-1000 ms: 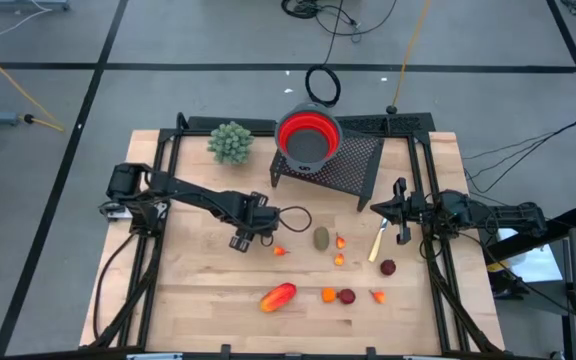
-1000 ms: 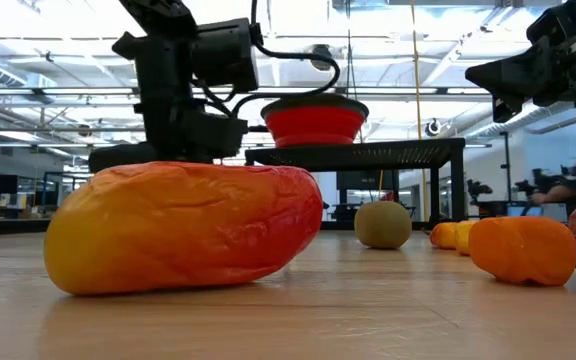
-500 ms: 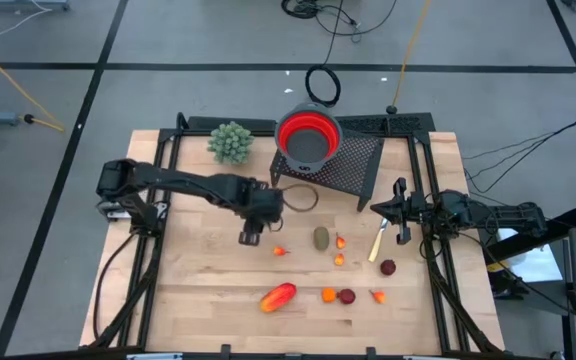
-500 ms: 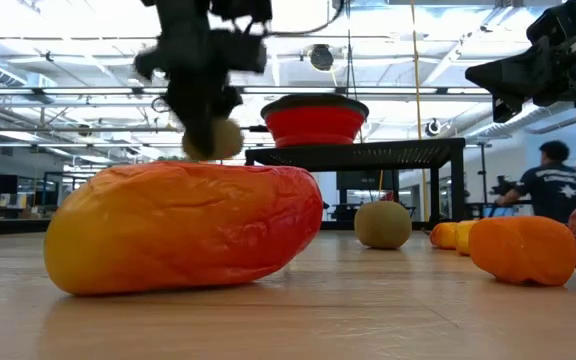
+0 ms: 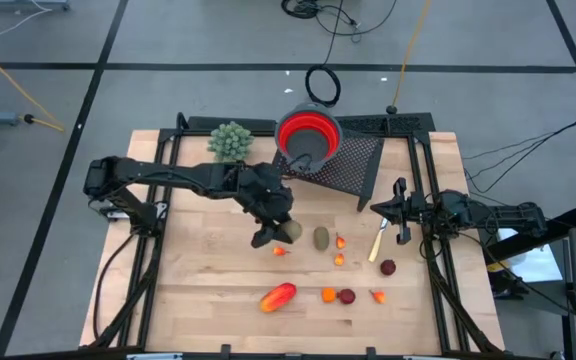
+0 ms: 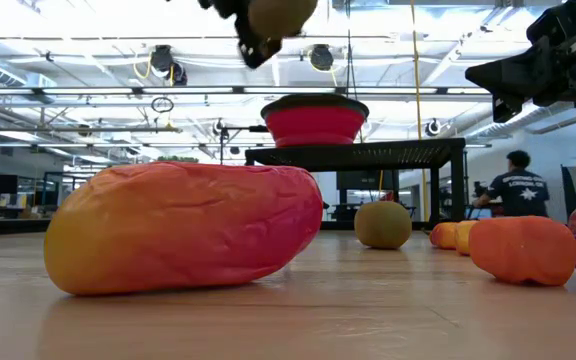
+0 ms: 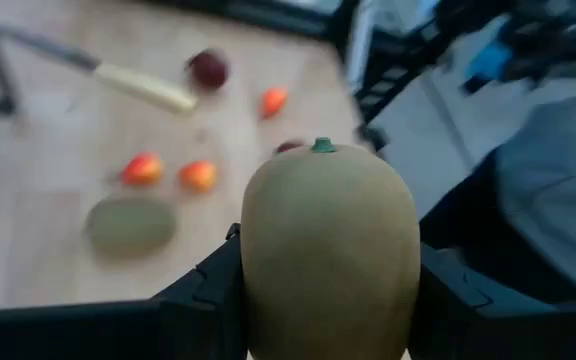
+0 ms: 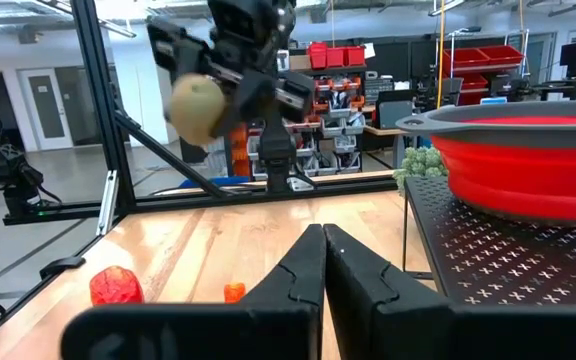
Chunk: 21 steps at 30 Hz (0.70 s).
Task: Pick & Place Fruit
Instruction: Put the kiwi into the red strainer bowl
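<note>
My left gripper (image 5: 280, 234) is raised over the middle of the table, shut on an olive-brown oval fruit (image 7: 328, 250); the low view shows that fruit (image 6: 281, 14) high above the tabletop. A second olive-brown oval (image 5: 321, 238) lies on the wood next to it. The long red-orange piece (image 5: 278, 296) lies near the near edge. Small orange and red bits (image 5: 340, 242) and a dark-red one (image 5: 388, 267) are scattered to the right. My right gripper (image 5: 400, 216) waits shut by the right edge. My left gripper pinches the olive-brown oval between its two fingers (image 7: 206, 292), one on each long side (image 7: 260, 262). The end with the green nub (image 7: 322, 146) points away from the wrist. The fruit is lifted clear of the table.
A red bowl (image 5: 308, 137) stands on a black mesh rack (image 5: 348, 166) at the far side. A green bushy plant ball (image 5: 230, 142) sits at the far left. A cream-handled knife (image 5: 379, 240) lies near my right gripper. A person stands in the room beyond (image 6: 515, 188).
My left gripper has risen from the tabletop with the olive-brown oval, lifting it clear, and has swung toward the table's right, ending beside the second oval. The arm has stretched out and the wrist has turned.
</note>
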Available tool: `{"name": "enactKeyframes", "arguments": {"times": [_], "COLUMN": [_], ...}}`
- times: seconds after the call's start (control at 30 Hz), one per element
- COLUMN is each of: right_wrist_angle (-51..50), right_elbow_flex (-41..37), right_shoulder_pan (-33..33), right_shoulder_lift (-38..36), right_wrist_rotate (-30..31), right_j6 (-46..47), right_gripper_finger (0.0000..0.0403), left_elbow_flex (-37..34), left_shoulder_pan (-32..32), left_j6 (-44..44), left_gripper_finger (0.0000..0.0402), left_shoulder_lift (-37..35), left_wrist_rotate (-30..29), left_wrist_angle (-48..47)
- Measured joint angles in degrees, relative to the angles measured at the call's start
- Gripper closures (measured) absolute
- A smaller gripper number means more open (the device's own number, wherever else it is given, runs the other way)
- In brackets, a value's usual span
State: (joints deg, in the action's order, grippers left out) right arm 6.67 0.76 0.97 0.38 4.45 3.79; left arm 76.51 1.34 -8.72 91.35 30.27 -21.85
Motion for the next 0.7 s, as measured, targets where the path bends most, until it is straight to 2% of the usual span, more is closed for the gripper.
{"name": "enactKeyframes", "arguments": {"times": [0.1,0.33,0.57,0.7], "right_wrist_angle": [-0.04,-0.07,-0.05,-0.04], "right_elbow_flex": [0.01,0.0,0.0,0.0], "right_shoulder_pan": [-0.01,0.0,-0.01,-0.01], "right_shoulder_lift": [0.01,0.02,0.02,0.02], "right_wrist_rotate": [0.0,0.0,0.0,0.0], "right_j6": [0.0,0.0,0.0,-0.01], "right_gripper_finger": [0.0403,0.0403,0.0403,0.0403], "left_elbow_flex": [-0.01,0.0,0.0,-0.02], "left_shoulder_pan": [-0.09,-0.09,-0.09,-0.09], "left_j6": [-2.79,-9.97,-14.62,-16.9], "left_gripper_finger": [0.0225,0.0198,0.0223,0.0222], "left_shoulder_lift": [0.0,0.0,0.0,0.0], "left_wrist_rotate": [3.58,10.59,10.74,10.79], "left_wrist_angle": [6.89,28.0,47.75,56.44]}}
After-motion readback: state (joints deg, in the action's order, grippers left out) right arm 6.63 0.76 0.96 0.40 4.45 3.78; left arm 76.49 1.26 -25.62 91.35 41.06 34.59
